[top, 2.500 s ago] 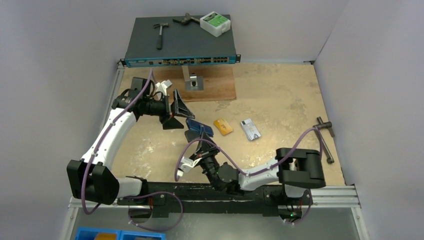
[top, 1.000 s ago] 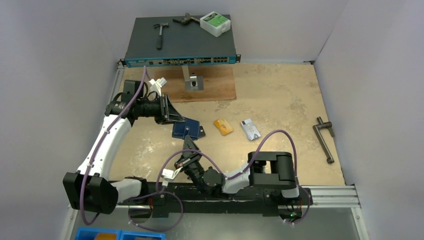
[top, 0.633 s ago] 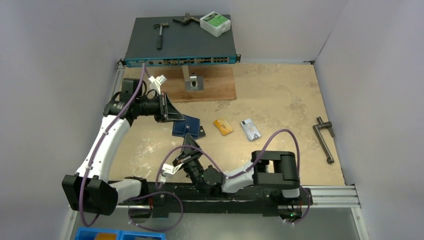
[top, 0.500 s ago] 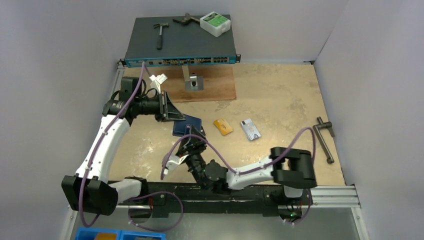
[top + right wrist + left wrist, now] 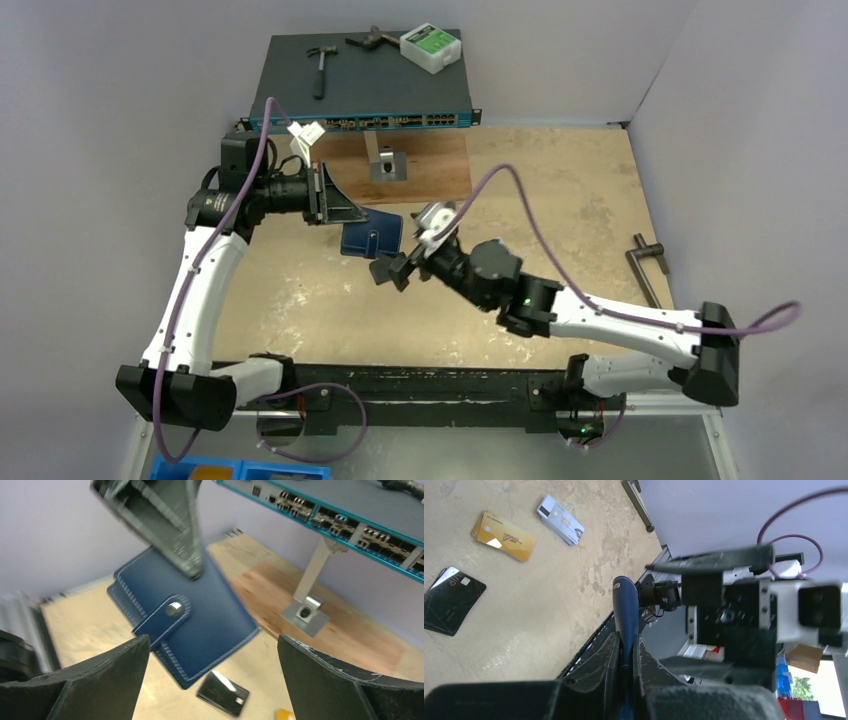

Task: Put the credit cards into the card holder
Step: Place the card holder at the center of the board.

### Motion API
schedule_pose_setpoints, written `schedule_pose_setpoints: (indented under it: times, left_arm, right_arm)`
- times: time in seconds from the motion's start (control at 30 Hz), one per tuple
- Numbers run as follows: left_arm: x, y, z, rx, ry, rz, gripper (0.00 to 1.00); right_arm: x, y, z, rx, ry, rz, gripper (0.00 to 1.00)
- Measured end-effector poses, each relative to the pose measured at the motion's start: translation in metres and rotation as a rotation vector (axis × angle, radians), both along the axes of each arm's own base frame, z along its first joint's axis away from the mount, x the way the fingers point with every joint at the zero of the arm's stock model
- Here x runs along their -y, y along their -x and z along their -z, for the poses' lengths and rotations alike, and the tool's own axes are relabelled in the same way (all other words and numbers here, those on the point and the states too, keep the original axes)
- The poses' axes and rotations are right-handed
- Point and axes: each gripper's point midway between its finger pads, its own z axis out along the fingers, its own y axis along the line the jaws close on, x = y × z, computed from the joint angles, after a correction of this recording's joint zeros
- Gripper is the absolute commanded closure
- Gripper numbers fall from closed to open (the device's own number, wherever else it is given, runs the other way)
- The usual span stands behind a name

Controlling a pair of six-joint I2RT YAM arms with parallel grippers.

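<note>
My left gripper (image 5: 345,212) is shut on the upper edge of the navy card holder (image 5: 370,238), which hangs off the table, folded, with its snap tab (image 5: 167,614) across the edge. In the left wrist view the holder (image 5: 625,605) stands edge-on between the fingers (image 5: 610,652). My right gripper (image 5: 393,272) is wide open just right of and below the holder, nothing between its fingers (image 5: 110,675). A black card (image 5: 222,694) lies on the table under the holder. Gold cards (image 5: 504,530) and a silver-grey card (image 5: 560,521) lie beyond it; in the top view my right arm hides them.
A network switch (image 5: 360,90) at the back carries a hammer (image 5: 320,65) and a white box (image 5: 430,47). A wooden board (image 5: 430,175) with a metal stand (image 5: 385,165) lies in front of it. A metal tool (image 5: 650,275) lies at the right edge.
My left gripper closed on the card holder and took it over in the air from my right gripper, then lifted it higher. My right gripper opened wide and its arm swung out beside the holder.
</note>
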Motion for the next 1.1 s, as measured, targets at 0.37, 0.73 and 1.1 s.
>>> schedule_pose_setpoints:
  times: [0.37,0.73,1.1]
  left_arm:
    - [0.010,0.038,-0.016,0.111,0.026,0.145,1.00]
    - [0.013,0.066,-0.040,0.232,0.084,0.226,1.00]
    - [0.018,0.065,-0.027,0.226,0.102,0.236,0.95]
  right_arm:
    - [0.032,0.025,-0.034,-0.296,-0.361,-0.325,0.01]
    - [0.020,0.037,-0.012,-0.466,-0.453,-0.492,0.02]
    - [-0.003,0.056,-0.030,-0.579,-0.627,-0.740,0.61]
